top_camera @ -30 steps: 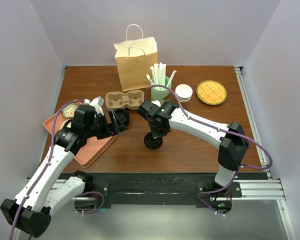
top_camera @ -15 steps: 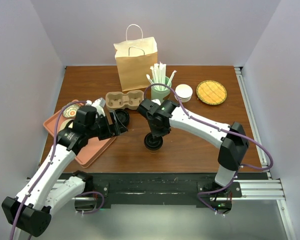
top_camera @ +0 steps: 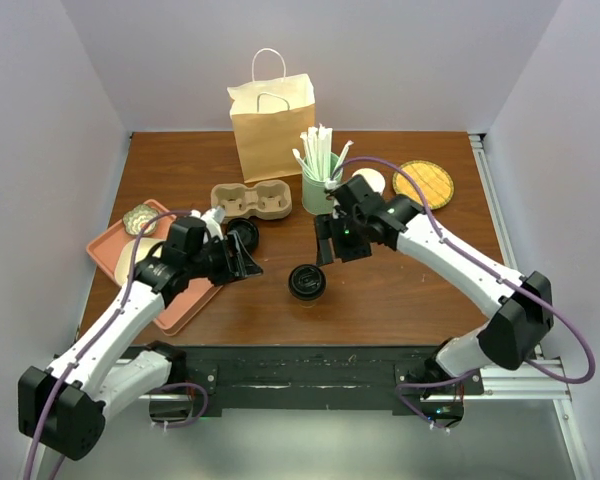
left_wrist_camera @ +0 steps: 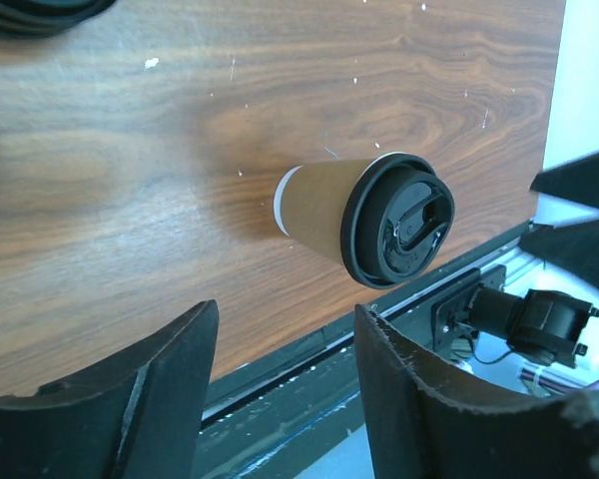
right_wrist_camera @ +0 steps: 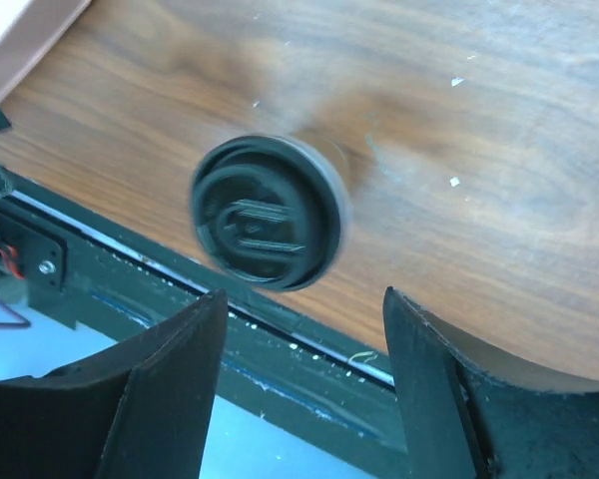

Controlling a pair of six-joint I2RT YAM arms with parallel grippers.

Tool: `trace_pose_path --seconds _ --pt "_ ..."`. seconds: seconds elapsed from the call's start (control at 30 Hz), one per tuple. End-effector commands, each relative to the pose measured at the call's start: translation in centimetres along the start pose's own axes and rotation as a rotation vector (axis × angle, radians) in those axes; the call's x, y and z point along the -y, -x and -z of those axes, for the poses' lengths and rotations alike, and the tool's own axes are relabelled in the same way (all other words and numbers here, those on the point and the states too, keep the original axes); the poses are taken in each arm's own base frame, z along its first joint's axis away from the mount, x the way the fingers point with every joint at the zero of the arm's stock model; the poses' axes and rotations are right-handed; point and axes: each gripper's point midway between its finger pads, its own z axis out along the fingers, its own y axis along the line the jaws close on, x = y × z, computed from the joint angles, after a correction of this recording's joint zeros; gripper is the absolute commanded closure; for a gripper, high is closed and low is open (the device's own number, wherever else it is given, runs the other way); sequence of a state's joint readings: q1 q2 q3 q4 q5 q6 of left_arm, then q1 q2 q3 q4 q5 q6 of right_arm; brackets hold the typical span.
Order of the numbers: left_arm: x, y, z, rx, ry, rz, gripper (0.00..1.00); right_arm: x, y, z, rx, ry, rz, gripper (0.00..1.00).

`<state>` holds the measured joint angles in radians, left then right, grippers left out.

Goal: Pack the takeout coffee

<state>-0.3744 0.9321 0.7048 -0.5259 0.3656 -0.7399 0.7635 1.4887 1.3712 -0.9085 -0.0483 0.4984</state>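
Finding: the small brown paper cup with the round black plastic lid (top_camera: 307,282) stands upright on the brown wooden table (top_camera: 400,300), near the front centre. It is lidded, free of both arms, and well apart from the tall tan paper bag with white handles (top_camera: 272,130) at the back.

Change noted: a second ago the right gripper (top_camera: 332,248) was down on the cup's lid. It has since lifted away toward the back right. Its jaws stand apart with nothing between them, and its wrist view looks down on the lid from clear above.

The left gripper (top_camera: 245,262) has edged a little closer from the cup's left. Its jaws are apart and empty, and the cup shows ahead of them in its wrist view, untouched.

Assessment: the lid appears seated and the right arm's part looks finished. The cup is not yet packed, and the left arm appears placed to take it, though a side grasp risks tipping it
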Motion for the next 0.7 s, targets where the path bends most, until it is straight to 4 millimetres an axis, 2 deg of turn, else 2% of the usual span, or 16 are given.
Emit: trace_pose_path --seconds 0.0,0.07,0.33,0.67 --pt "2.3 0.6 -1.0 0.004 -0.099 -0.013 0.41 -0.7 0.6 0.1 0.004 0.215 0.051 0.32" --pt "2.9 0.3 -1.9 -0.014 -0.117 -0.018 0.42 -0.2 0.1 -0.4 -0.017 0.228 0.065 0.32" --pt "4.6 -1.4 -5.2 -0.084 -0.109 -0.054 0.46 -0.9 -0.8 -2.2 -0.078 0.355 0.101 0.33" --pt "4.0 -1.3 -7.4 -0.091 -0.052 -0.055 0.5 0.2 -0.8 -4.5 -0.131 0.372 0.127 0.34"
